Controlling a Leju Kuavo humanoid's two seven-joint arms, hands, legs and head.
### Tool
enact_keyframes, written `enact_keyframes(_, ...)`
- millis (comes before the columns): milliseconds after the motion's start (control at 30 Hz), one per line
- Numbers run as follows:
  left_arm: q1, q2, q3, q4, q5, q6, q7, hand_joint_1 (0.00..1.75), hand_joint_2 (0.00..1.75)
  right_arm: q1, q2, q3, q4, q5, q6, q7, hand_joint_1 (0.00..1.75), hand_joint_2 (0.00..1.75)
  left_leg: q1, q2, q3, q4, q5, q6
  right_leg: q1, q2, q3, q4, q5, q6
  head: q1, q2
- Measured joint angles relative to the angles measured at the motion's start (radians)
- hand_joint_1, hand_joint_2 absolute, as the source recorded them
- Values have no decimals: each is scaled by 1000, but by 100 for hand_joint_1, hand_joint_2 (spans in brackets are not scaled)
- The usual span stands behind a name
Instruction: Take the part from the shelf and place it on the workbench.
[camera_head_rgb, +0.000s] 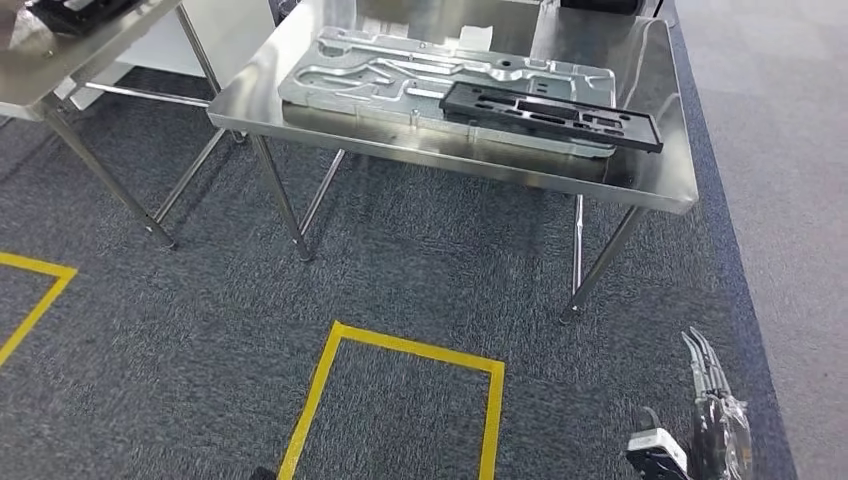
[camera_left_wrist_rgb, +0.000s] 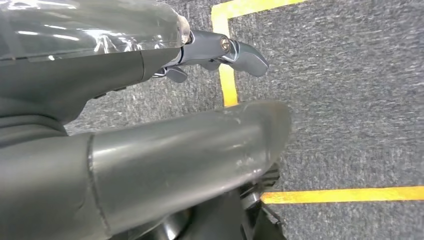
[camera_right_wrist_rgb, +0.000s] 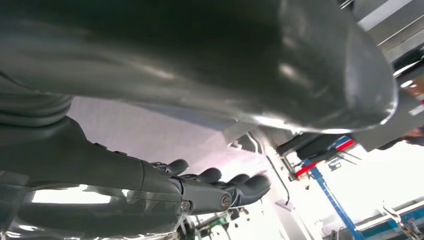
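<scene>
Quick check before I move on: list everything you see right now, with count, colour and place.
Workbench: one, steel, centre ahead.
Metal plate: one, silver, on the workbench.
Black part: one, lying on the plate's right portion.
Second table: one, steel, far left, dark items on top.
Floor tape: yellow outlines on grey carpet.
Left hand: hanging over the carpet, holding nothing.
Right hand: low at right, fingers straight, holding nothing.
</scene>
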Motion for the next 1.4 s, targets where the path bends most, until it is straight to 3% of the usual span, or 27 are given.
enact_keyframes(67, 2, -1, -2, 0, 1, 2, 6, 0, 0, 0, 18, 13, 24, -22, 12, -14, 0, 0, 0, 3, -10, -9, 10, 18, -2, 1, -4, 1, 11, 13, 1, 0)
enact_keyframes(100, 3, -2, -3, 0, 2, 3, 14, 0, 0, 0, 29, 20, 41, -35, 18, -23, 0, 0, 1, 5, -18, -10, 21, 27, -3, 3, -11, 10, -4, 18, 2, 0)
enact_keyframes(167, 3, -4, -4, 0, 2, 7, 33, 0, 0, -3, 53, 35, 83, -61, 27, -43, 0, 0, 3, 10, -43, -14, 44, 42, -7, 7, -35, 79, -88, 26, 7, 0)
enact_keyframes(200, 3, -4, -4, 0, 2, 11, 40, 0, 0, -5, 63, 42, 103, -75, 30, -52, 0, 0, 2, 10, -58, -14, 55, 46, -7, 7, -51, 137, -138, 28, 9, 0)
enact_keyframes(233, 4, -3, -5, 0, 2, 16, 46, 0, 0, -7, 74, 48, 123, -92, 33, -60, 0, 0, 0, 10, -74, -13, 65, 48, -8, 8, -64, 199, -172, 30, 9, 0)
enact_keyframes(267, 4, -3, -7, 0, 2, 22, 51, 0, 0, -9, 84, 52, 142, -111, 38, -67, 0, 0, -1, 10, -89, -13, 75, 47, -8, 8, -71, 248, -178, 31, 10, 0)
enact_keyframes(333, 6, -3, -11, 0, 5, 36, 63, 0, 0, -16, 109, 58, 185, -151, 46, -82, 0, 0, -4, 11, -116, -12, 96, 45, -7, 8, -46, 268, -126, 27, 10, 0)
enact_keyframes(400, 6, -5, -14, 0, 12, 46, 72, 0, 0, -25, 138, 62, 233, -177, 46, -97, 0, 0, -8, 11, -134, -11, 114, 41, -3, 8, 49, 157, -80, 12, 9, 0)
enact_keyframes(433, 6, -6, -16, 0, 15, 51, 75, 0, 0, -31, 150, 64, 253, -185, 46, -105, 0, 0, -10, 11, -140, -9, 121, 37, 0, 8, 106, 76, -84, 3, 9, 0)
enact_keyframes(467, 6, -7, -19, 0, 16, 56, 78, 0, 0, -37, 161, 66, 272, -193, 46, -113, 0, 44, -11, 11, -143, -8, 128, 32, 3, 7, 151, 8, -98, -5, 9, 0)
enact_keyframes(500, 6, -8, -21, 0, 17, 61, 79, 0, 0, -43, 169, 69, 287, -198, 47, -118, 0, 87, -11, 12, -147, -6, 134, 26, 6, 7, 177, -37, -114, -10, 9, 0)
enact_keyframes(567, 5, -8, -25, 0, 18, 70, 82, 0, 0, -48, 183, 78, 315, -194, 45, -121, 0, 175, -11, 15, -151, -10, 141, 17, 8, 8, 184, -69, -122, -13, 11, 0)
enact_keyframes(700, 6, -6, -29, 0, 22, 82, 87, 0, 0, -48, 197, 105, 357, -189, 47, -104, 0, 175, -13, 15, -156, -17, 113, 38, 9, 8, 175, -79, -105, -12, 7, 0)
enact_keyframes(833, 8, -6, -35, 0, 29, 85, 85, 0, 0, -51, 202, 129, 391, -215, 60, -112, 0, 175, -6, 14, -157, -25, 174, 18, 15, 7, 166, -67, -101, -21, 6, 0)
enact_keyframes(1000, 8, -5, -42, 0, 33, 86, 83, 0, 0, -54, 205, 140, 414, -246, 68, -125, 0, 175, -6, 14, -161, -24, 178, 14, 14, 6, 162, -63, -99, -22, 5, 0)
enact_keyframes(1100, 8, -4, -46, 0, 34, 86, 83, 0, 0, -57, 208, 142, 419, -249, 70, -129, 0, 44, -1, 15, -145, -57, 187, 30, 13, 6, 171, -75, -98, -13, 4, 0)
enact_keyframes(1133, 7, -5, -48, 0, 35, 86, 83, 0, 0, -58, 209, 142, 421, -251, 71, -130, 0, 0, 4, 17, -134, -79, 197, 36, 13, 7, 167, -65, -109, -8, 5, 0)
enact_keyframes(1167, 6, -6, -49, 0, 37, 86, 84, 0, 0, -60, 210, 142, 422, -253, 73, -131, 0, 0, 10, 21, -127, -97, 207, 39, 11, 10, 153, -33, -133, -3, 7, 0)
enact_keyframes(1267, 6, -6, -51, 0, 44, 89, 88, 0, 0, -62, 209, 142, 432, -261, 78, -130, 0, 0, 16, 34, -133, -105, 215, 34, -12, 13, 60, 137, -220, 21, 11, 0)
enact_keyframes(1300, 7, -6, -51, 0, 47, 90, 89, 0, 0, -62, 209, 142, 436, -263, 79, -129, 0, 0, 20, 40, -139, -100, 214, 29, -21, 12, 42, 165, -222, 31, 11, 0)
enact_keyframes(1333, 7, -6, -52, 0, 49, 91, 90, 0, 0, -62, 209, 142, 440, -264, 81, -129, 0, 0, 27, 46, -145, -92, 212, 21, -31, 10, 42, 155, -203, 43, 11, 0)
enact_keyframes(1400, 7, -5, -52, 0, 52, 93, 91, 0, 0, -64, 209, 141, 447, -265, 84, -128, 0, 0, 40, 61, -163, -59, 200, -3, -48, -17, 89, 51, -138, 67, 12, 0)
